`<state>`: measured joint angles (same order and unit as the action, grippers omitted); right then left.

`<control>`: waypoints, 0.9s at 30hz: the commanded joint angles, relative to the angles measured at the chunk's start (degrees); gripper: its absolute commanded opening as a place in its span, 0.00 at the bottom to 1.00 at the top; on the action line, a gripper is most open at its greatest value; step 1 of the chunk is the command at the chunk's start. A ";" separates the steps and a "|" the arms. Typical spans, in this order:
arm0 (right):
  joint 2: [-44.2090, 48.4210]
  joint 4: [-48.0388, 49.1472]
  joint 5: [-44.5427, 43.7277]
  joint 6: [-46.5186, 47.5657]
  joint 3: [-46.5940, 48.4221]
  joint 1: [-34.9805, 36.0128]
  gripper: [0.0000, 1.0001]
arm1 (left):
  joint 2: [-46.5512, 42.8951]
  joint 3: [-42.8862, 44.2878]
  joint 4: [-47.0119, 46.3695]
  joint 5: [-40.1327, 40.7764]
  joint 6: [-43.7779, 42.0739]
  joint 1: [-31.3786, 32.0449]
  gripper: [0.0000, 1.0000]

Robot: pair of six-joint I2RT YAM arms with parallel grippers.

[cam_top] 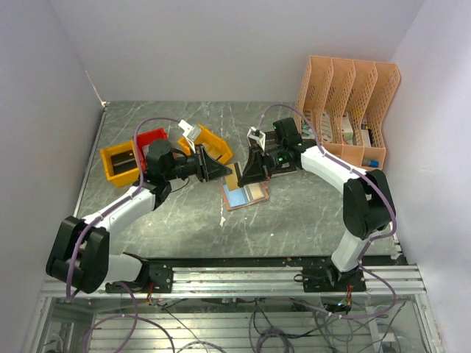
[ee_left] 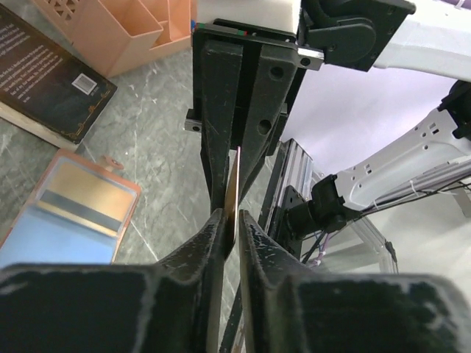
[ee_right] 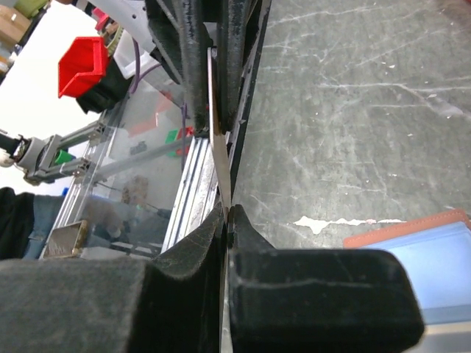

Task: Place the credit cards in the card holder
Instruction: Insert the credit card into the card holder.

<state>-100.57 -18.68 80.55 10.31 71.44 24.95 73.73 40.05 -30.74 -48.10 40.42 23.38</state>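
- The bench (cam_top: pixel 309 213) is walled at the back and on both sides. A metal rail (cam_top: pixel 235 276) runs along its near edge, where the arms are bolted.
- Bare marbled bench shows between the holder (ee_left: pixel 92 184) and the rail, and also at the near left.
- The two arms meet over the middle, tip to tip, just behind the holder.
- The right tool (ee_right: pixel 227 217) is clamped tight on one edge of a thin card (ee_left: pixel 236 184), which it holds up off the bench, edge-on to both wrist views.
- The left tool (ee_left: pixel 232 220) straddles the opposite edge, jaws a little apart, with a thin gap beside the card.
- The holder lies open and flat mid-bench. A blue card (ee_left: pixel 51 239) sits in one half, and the other half is tan with a grey stripe.
- A black book (ee_left: pixel 44 81) lies just behind the holder, under the right arm.
- The rack (cam_top: pixel 349 103) stands in the far right corner with small boxes low in its slots.
- A red bin (cam_top: pixel 152 138) and two yellow bins (cam_top: pixel 118 163) cluster at the far left. One yellow bin holds something dark.
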 commanded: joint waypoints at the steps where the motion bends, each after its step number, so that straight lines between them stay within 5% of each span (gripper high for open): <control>1: -1.24 -8.93 -1.06 7.93 1.95 0.58 0.00 | 1.17 3.18 2.44 -4.93 -1.94 -0.77 0.18; 3: -1.21 -8.74 -1.39 7.92 1.86 0.77 0.00 | 1.44 3.06 1.73 -5.37 -1.36 -0.86 0.09; 7: -1.50 -9.95 -2.62 9.17 2.29 0.89 0.00 | 1.25 2.13 -0.78 -5.27 0.19 -1.12 0.07; 10: -1.81 -15.52 -6.25 14.98 4.75 0.78 0.29 | 0.44 0.51 -0.89 -4.38 0.25 -1.40 0.07; 12: -1.57 -20.39 -9.84 19.72 6.98 0.11 0.39 | 0.04 -2.34 -4.79 -3.55 2.31 -1.49 0.07; 19: 2.38 -15.00 -29.26 18.65 3.46 -3.94 0.38 | 2.39 -16.64 -29.88 3.23 15.95 -1.49 0.07; 27: -4.30 -14.53 -40.63 16.60 4.39 -2.50 0.29 | 11.93 -20.53 -40.24 12.18 22.20 -1.37 0.07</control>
<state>-101.86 -34.22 47.33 27.86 75.75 21.15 82.28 19.94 -58.74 -41.41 58.11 22.22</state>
